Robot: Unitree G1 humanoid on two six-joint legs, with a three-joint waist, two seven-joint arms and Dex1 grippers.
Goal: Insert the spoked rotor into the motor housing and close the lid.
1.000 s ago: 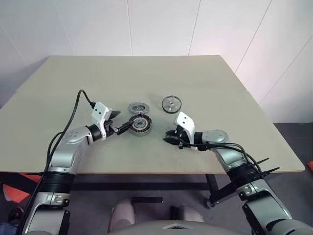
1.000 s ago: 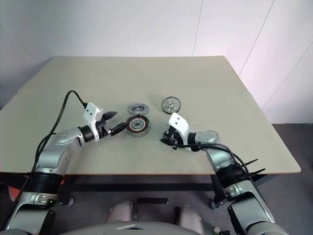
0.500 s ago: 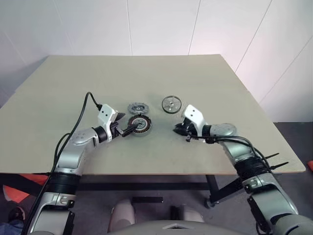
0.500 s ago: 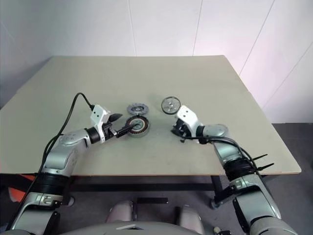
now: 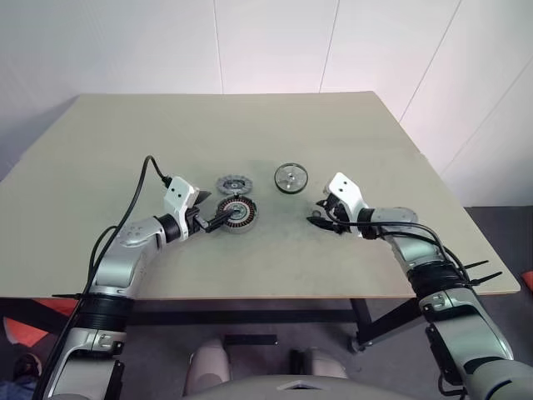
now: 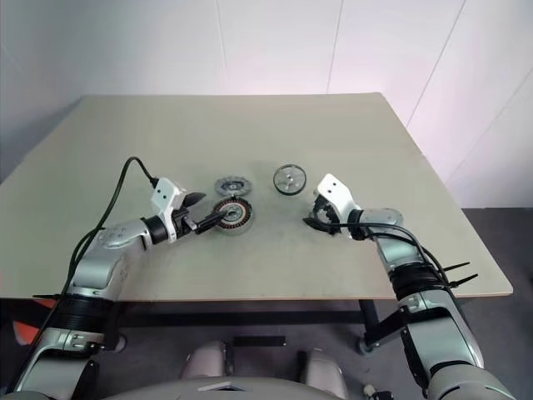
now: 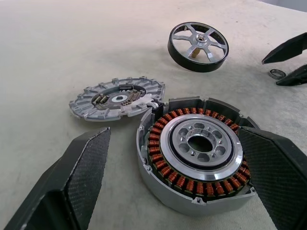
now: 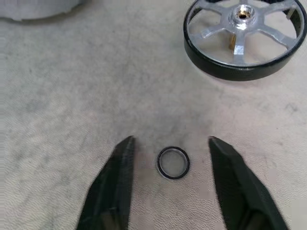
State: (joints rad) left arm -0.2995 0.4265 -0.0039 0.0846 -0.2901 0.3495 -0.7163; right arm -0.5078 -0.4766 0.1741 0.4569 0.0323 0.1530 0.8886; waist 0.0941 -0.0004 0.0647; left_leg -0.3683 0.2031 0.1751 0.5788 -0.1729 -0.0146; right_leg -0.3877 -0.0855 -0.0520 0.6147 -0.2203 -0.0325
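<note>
The motor housing (image 5: 236, 214), a thick silver cup with copper windings inside, stands on the table left of centre. My left gripper (image 7: 173, 133) is open, one finger on each side of the housing. The lid (image 5: 234, 184), a flat grey notched disc, lies just behind the housing. The spoked rotor (image 5: 291, 177), shiny with a dark rim, lies to the right of the lid. My right gripper (image 5: 321, 214) is open, low over the table in front of the rotor. A tiny metal ring (image 8: 173, 163) lies loose on the table between its fingers (image 8: 120, 167).
The beige table (image 5: 166, 133) is broad, with bare surface all around the parts. Its front edge runs close under both forearms. White walls stand behind the table and on the right.
My right arm has swung to the right, nearer the rotor, and its fingers have opened. The left gripper has stayed at the housing.
</note>
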